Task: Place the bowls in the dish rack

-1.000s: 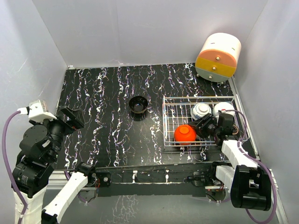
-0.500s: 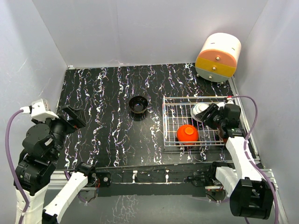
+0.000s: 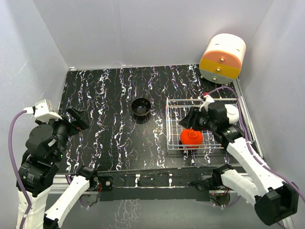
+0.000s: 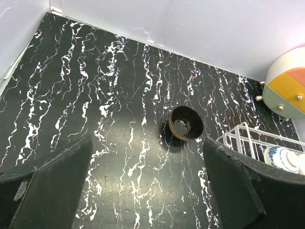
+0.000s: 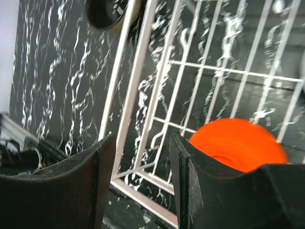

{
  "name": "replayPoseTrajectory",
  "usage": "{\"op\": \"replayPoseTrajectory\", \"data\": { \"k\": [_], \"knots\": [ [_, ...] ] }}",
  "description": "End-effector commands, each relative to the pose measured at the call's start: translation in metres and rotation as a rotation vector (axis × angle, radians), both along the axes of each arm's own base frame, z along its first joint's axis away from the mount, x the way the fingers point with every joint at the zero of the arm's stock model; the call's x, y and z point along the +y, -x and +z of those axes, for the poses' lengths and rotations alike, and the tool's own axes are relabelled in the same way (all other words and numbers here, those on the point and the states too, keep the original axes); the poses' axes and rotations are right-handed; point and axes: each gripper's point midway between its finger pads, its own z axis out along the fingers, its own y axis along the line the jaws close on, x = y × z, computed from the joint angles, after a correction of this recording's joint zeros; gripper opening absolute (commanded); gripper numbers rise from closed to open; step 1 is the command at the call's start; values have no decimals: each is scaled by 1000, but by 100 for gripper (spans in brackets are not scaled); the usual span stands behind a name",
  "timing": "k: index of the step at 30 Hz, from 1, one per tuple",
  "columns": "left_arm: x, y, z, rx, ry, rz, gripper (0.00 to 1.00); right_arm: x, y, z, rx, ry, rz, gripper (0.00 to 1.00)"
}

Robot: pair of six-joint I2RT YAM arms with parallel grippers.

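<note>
The glossy black bowl stands upright on the table, left of the dish rack; it also shows in the left wrist view. The red-orange bowl lies upside down in the rack's front left part, and the right wrist view shows it too. A white bowl sits at the rack's right end. The blue-and-white bowl is in the rack. The tan-gold bowl is out of view. My right gripper hovers open and empty over the rack's left half. My left gripper is open and empty at the table's left.
A round cream-and-orange drawer cabinet stands at the back right corner, behind the rack. Grey walls close in the table at the back and both sides. The rack's left rim runs just under my right gripper.
My right gripper has swung from the rack's right side leftward to above its left half, still open. The red-orange bowl stays in the rack. The left arm barely shifted.
</note>
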Motion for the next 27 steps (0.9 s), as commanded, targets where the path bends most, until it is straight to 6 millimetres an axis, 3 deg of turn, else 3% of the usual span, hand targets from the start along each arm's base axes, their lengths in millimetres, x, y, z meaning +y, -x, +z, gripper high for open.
{"op": "replayPoseTrajectory", "data": {
  "k": [1,6,12,22,27],
  "knots": [
    [-4,-6,-4,9,6,-7,97,20,5,7,-8,85,7,51],
    [-4,-6,-7,15,7,-7,97,30,19,-14,53,148,25,51],
    [-1,-3,-8,13,0,2,97,26,24,-28,83,144,-3,52],
    [6,4,-9,8,-12,21,97,9,23,-55,137,247,-60,52],
    [8,8,-7,5,-18,26,97,-18,21,-62,157,338,-186,52]
  ]
}}
